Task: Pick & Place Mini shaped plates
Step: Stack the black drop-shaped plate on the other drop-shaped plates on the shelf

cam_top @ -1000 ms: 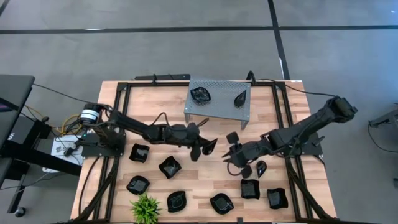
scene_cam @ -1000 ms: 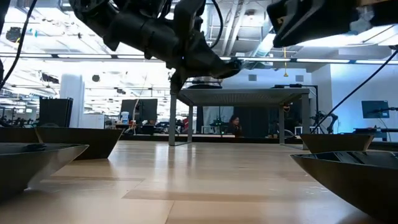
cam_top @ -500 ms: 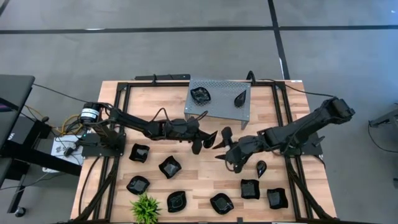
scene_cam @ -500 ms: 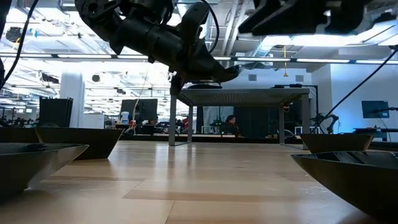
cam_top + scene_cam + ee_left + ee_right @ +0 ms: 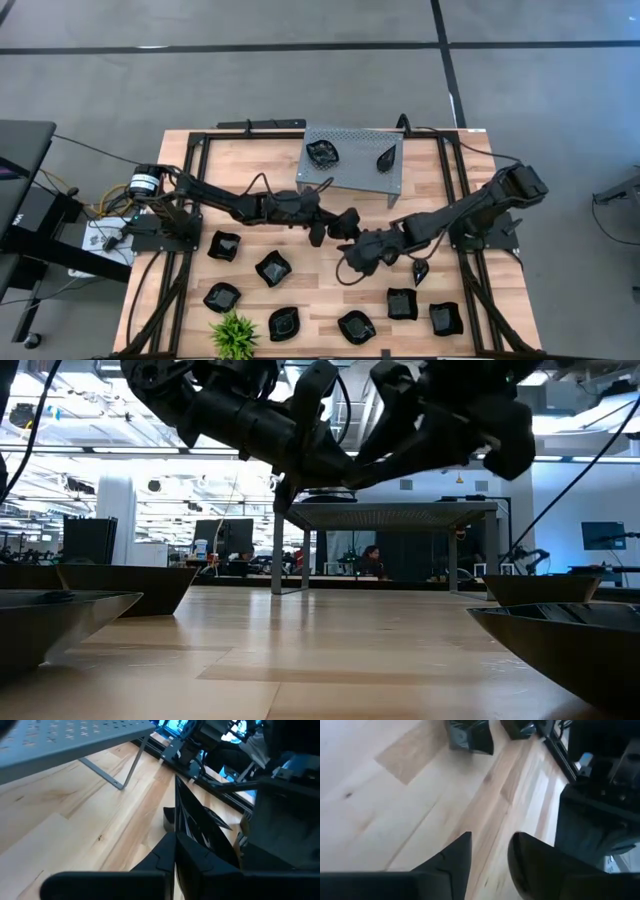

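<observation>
I find no writing, label, brand, number or sign that I can read here, not on my dark arms, the small glossy black dishes [image 5: 273, 268], the grey perforated metal shelf [image 5: 352, 160], the pale wooden table top [image 5: 270, 175] or the far room.

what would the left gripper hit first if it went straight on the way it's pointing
Most likely the right gripper, close ahead of the left gripper and the plate it holds; whether their heights match is hard to judge.
</observation>
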{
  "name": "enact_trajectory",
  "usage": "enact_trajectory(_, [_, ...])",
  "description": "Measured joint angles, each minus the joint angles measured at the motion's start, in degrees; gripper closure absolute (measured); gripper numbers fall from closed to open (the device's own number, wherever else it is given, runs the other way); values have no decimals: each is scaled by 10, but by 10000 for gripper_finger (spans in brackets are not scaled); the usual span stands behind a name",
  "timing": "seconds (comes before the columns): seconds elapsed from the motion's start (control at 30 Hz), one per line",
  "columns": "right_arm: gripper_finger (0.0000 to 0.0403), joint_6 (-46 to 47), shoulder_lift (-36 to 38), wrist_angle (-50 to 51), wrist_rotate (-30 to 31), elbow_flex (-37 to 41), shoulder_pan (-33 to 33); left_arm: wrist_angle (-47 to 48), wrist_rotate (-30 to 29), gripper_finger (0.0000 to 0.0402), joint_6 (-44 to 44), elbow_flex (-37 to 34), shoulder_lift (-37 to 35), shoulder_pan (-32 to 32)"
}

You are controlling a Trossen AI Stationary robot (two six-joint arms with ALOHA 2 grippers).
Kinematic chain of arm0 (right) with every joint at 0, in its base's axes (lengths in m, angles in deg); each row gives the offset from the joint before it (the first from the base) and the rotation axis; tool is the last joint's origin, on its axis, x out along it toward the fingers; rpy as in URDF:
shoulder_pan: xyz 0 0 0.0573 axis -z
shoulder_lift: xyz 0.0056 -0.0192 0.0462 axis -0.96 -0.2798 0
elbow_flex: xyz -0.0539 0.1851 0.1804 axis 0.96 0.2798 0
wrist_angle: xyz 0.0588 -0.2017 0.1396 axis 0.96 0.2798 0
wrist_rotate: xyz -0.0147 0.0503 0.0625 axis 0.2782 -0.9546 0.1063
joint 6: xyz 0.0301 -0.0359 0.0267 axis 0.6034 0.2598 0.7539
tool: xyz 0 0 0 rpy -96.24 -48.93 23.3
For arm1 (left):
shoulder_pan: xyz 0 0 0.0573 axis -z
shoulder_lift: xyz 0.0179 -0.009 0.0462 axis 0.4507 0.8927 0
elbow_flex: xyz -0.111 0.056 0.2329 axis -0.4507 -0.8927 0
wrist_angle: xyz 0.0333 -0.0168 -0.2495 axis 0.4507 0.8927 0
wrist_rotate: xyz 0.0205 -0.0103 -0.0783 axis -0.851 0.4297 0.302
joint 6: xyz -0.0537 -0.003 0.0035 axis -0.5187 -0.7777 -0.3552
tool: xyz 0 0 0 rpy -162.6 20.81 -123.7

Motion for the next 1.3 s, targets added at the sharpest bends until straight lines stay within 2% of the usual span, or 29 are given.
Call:
enact_trajectory(0.23, [290, -4, -5, 38, 50, -20, 4, 0, 0, 390, -9, 0, 0, 0])
enact_trajectory(0.47, [337, -4, -4, 59, 52, -20, 8, 0, -2, 390, -24, 0, 0, 0])
enact_trajectory(0.83, [387, -4, -4, 67, 51, -20, 11, 0, -5, 389, -38, 0, 1, 0])
enact_trajectory(1.1, [381, 38, -4, 77, 51, -20, 10, 0, -4, 351, -37, 0, 1, 1])
enact_trajectory(1.3, [372, 100, -2, 121, 50, -20, -4, 0, -2, 325, -37, 0, 1, 1])
